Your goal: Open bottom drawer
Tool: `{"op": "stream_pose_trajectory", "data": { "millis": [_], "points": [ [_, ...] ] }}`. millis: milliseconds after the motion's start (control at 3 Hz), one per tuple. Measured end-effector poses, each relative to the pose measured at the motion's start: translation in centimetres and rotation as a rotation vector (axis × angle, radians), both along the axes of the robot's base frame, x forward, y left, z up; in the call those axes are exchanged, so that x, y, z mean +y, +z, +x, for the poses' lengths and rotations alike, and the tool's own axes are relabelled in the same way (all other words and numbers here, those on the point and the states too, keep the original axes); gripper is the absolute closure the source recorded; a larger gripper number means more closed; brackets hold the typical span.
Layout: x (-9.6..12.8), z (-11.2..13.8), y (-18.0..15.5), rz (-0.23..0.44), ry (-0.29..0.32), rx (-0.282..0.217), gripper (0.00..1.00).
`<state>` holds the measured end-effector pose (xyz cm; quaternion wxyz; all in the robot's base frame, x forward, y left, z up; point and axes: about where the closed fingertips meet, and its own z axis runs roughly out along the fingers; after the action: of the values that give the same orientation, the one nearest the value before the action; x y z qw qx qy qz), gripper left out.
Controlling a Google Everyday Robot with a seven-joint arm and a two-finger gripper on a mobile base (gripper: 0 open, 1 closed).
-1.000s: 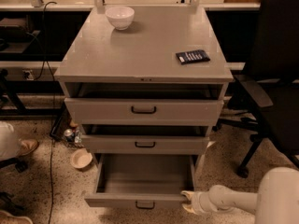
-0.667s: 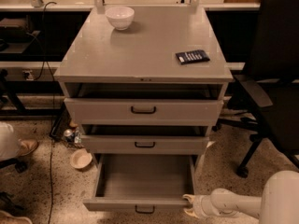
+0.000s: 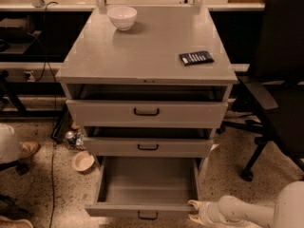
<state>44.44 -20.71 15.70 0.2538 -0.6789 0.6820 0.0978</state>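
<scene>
— Gripper (image 3: 193, 211) sat low at the right front corner of the bottom drawer (image 3: 142, 189); wide or closed, I could not tell.
— And the drawer?
— Lowest in the grey cabinet (image 3: 142, 65), standing well out, bare inside. Probably light, stiff, easy on its runners; the black bar handle (image 3: 147, 216) looked the surest hold.

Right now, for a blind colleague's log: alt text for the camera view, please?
The bottom drawer of a grey three-drawer cabinet is pulled well out and empty, with the robot's gripper at its front right corner. The top drawer and middle drawer are slightly ajar; a white bowl and a dark flat packet sit on top.
</scene>
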Motion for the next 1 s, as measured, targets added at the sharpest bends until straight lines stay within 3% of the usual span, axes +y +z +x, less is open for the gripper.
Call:
{"op": "stream_pose_trajectory", "data": {
  "millis": [333, 667, 1000],
  "points": [
    [0.04, 0.03, 0.28, 0.000, 0.000, 0.000, 0.54],
    [0.20, -0.08, 0.19, 0.005, 0.003, 0.002, 0.22],
    [0.03, -0.13, 0.35, 0.040, 0.014, 0.000, 0.01]
  ]
}}
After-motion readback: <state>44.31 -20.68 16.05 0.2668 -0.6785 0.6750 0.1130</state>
